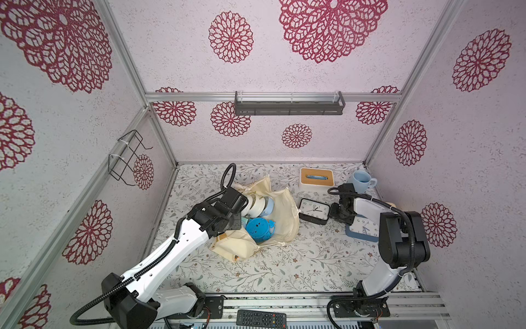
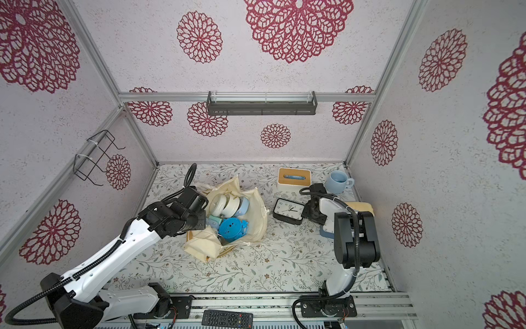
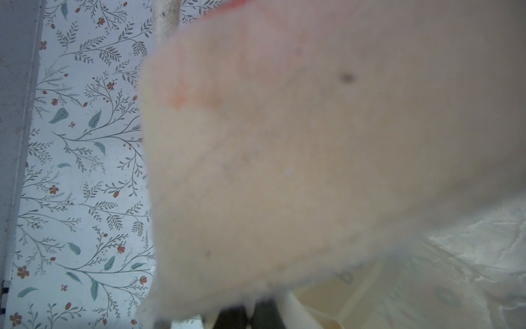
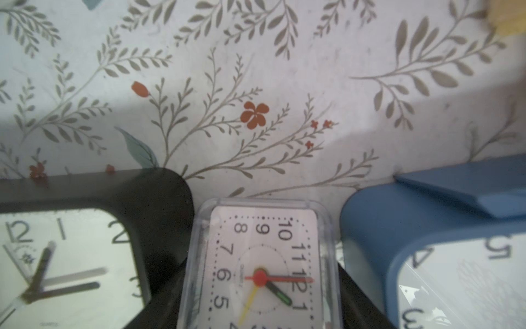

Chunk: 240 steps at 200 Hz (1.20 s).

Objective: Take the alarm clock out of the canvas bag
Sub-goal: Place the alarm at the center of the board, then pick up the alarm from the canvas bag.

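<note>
The cream canvas bag (image 1: 284, 219) (image 2: 257, 219) lies open mid-table with several round alarm clocks inside, a bright blue one (image 1: 257, 230) and white ones (image 1: 256, 205). My left gripper (image 3: 246, 314) is shut on the bag's cloth (image 3: 284, 156), which fills the left wrist view; in both top views its tips are hidden at the bag's left rim. My right gripper (image 4: 262, 260) is low over the table to the right of the bag. Its dark fingers (image 4: 159, 296) lie against both sides of a small clear-cased alarm clock (image 4: 264, 233). That clock sits between a black clock (image 1: 314, 210) (image 4: 71, 256) and a blue square clock (image 1: 361, 231) (image 4: 427, 233).
A tissue box (image 1: 316, 176) and a blue mug (image 1: 361, 181) stand at the back right. A folded yellow cloth (image 2: 359, 205) lies behind the right arm. A remote (image 1: 261, 318) rests on the front rail. A shelf (image 1: 289, 106) and a wire rack (image 1: 128, 156) hang on the walls.
</note>
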### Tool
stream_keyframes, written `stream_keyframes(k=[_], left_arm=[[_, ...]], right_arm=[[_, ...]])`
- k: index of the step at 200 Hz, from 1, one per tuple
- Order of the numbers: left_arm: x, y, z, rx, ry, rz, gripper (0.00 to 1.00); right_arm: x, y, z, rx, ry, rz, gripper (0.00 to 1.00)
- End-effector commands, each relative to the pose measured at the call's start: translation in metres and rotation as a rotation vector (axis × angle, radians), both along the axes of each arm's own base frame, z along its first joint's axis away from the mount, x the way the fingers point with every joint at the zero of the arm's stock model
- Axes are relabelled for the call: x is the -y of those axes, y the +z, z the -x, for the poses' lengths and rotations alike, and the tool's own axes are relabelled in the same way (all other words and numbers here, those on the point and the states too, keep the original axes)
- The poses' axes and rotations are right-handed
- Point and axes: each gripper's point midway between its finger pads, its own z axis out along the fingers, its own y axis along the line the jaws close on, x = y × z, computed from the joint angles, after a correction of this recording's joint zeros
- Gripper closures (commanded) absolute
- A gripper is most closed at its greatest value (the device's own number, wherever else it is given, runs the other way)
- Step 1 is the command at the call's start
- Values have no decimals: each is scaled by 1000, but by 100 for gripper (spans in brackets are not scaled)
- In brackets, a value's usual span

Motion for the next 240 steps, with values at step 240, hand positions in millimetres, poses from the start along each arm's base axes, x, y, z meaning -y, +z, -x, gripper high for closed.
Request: stream_keyframes(k=[240], left_arm=[[37, -15, 29, -40, -44, 137, 100]], right_arm=[[-307, 214, 115, 585, 448, -735, 29]])
